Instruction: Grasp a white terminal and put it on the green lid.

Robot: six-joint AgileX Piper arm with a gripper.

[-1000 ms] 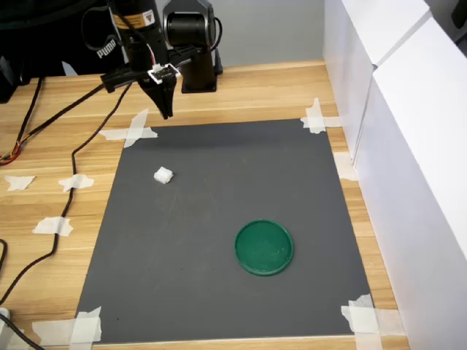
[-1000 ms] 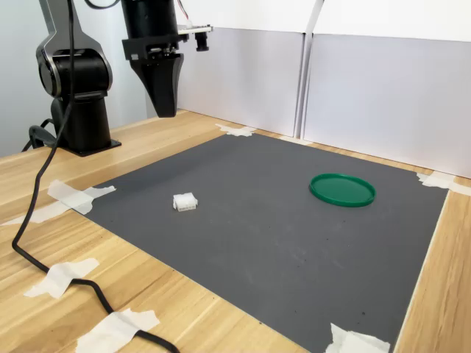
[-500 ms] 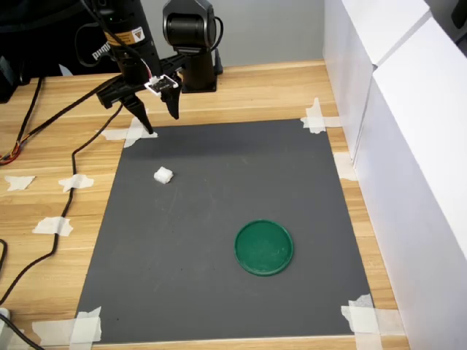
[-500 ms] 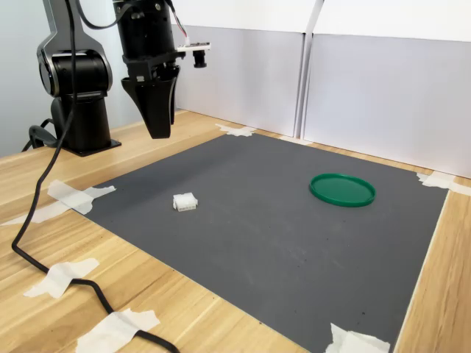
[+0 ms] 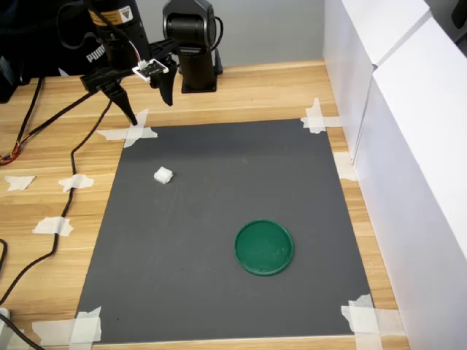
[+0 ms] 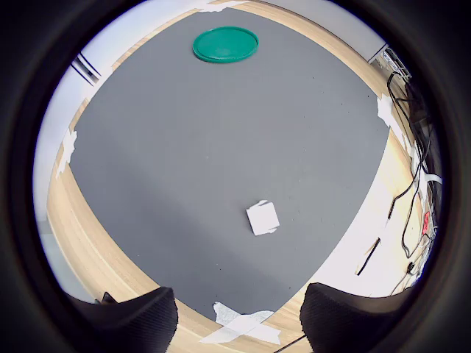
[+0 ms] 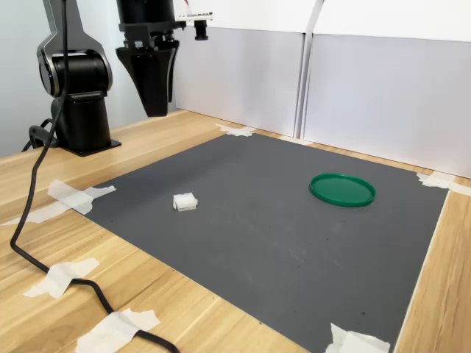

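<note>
The white terminal (image 5: 163, 175) (image 7: 185, 202) (image 6: 263, 218) lies alone on the dark grey mat (image 5: 233, 292), near the first exterior view's left edge of the mat. The green lid (image 5: 263, 247) (image 7: 342, 189) (image 6: 225, 44) rests flat on the mat, well apart from the terminal and with nothing on it. My gripper (image 5: 146, 102) (image 7: 156, 107) (image 6: 239, 323) hangs in the air above the mat's far left corner in the first exterior view, pointing down. Its fingers are spread wide and hold nothing. The terminal lies ahead of the fingertips in the wrist view.
The arm's black base (image 5: 191, 44) stands behind the mat. A black cable (image 5: 66, 189) runs along the wooden table at the first exterior view's left, among white tape pieces (image 5: 52, 226). White panels (image 5: 408, 146) wall off the first exterior view's right.
The gripper went from shut to wide open. It rose a little and shifted toward the first exterior view's left. The terminal and lid have not moved.
</note>
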